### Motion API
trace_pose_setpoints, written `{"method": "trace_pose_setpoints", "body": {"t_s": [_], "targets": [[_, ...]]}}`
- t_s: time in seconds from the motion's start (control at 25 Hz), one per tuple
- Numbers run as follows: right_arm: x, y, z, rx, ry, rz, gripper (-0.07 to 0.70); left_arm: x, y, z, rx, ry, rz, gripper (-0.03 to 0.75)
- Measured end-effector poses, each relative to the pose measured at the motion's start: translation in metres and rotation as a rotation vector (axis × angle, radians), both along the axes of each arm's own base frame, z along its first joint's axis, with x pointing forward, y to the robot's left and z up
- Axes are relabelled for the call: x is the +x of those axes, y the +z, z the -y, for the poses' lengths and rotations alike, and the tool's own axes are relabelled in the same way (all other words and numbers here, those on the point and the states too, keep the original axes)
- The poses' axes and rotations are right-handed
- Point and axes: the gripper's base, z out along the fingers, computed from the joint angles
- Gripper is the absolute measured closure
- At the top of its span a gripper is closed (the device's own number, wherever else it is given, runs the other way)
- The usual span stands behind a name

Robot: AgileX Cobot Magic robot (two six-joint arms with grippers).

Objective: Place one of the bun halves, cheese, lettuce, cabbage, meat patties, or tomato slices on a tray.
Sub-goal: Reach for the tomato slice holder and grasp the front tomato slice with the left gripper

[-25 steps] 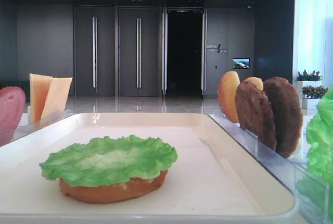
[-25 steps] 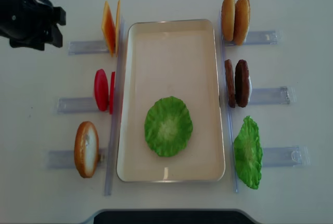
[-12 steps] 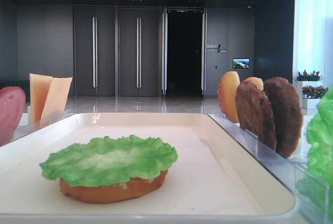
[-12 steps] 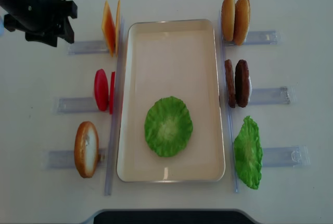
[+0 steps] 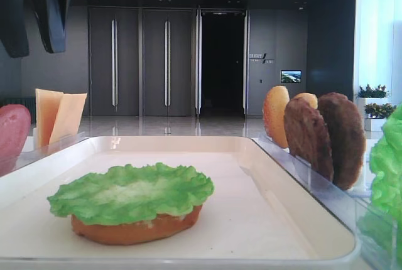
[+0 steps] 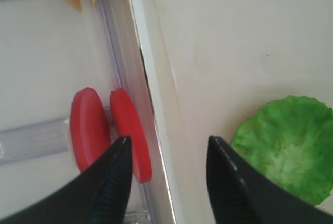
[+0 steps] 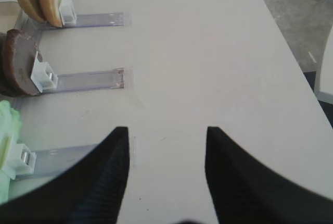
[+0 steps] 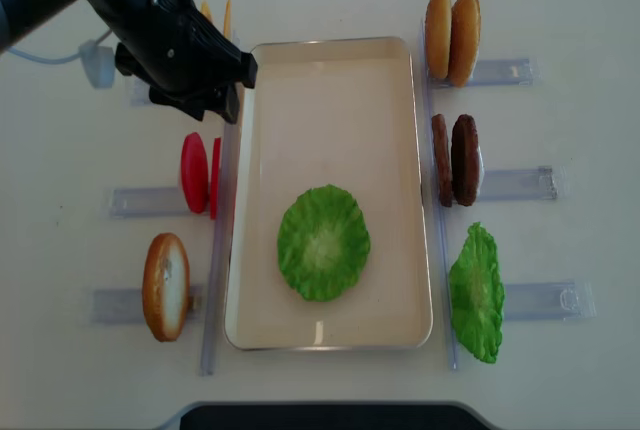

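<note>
My left gripper (image 8: 232, 95) hangs open and empty above the left rim of the cream tray (image 8: 330, 60). In the left wrist view the left gripper (image 6: 167, 139) straddles that rim, with two upright red tomato slices (image 6: 89, 127) just to its left. A green lettuce leaf (image 8: 323, 242) lies on a bun half (image 5: 135, 229) in the tray. The cheese (image 5: 59, 116) stands in its rack, mostly hidden by the arm from above. My right gripper (image 7: 166, 130) is open over bare table. Cabbage is out of view.
Clear racks flank the tray. On the right they hold two bun halves (image 8: 450, 35), two meat patties (image 8: 455, 160) and a second lettuce leaf (image 8: 476, 293). Another bun half (image 8: 166, 285) stands at the left front.
My left arm has swung from the far top-left corner towards the right, and is now over the tray's left rim. Its fingers have come into the high exterior view. Nothing else moved.
</note>
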Motion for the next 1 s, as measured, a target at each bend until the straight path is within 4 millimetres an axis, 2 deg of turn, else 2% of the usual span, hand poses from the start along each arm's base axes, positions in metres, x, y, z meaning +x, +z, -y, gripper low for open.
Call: {"method": "trace_pose_setpoints", "body": {"t_s": [0.52, 1.0], "targets": [[0.0, 0.0, 0.0, 0.0, 0.0, 0.0, 0.277, -0.004, -0.006, -0.001, 0.039, 0.046, -0.079, 0.347], [0.0, 0.0, 0.0, 0.0, 0.015, 0.0, 0.279, 0.004, -0.04, 0.001, 0.095, 0.044, -0.163, 0.346]]}}
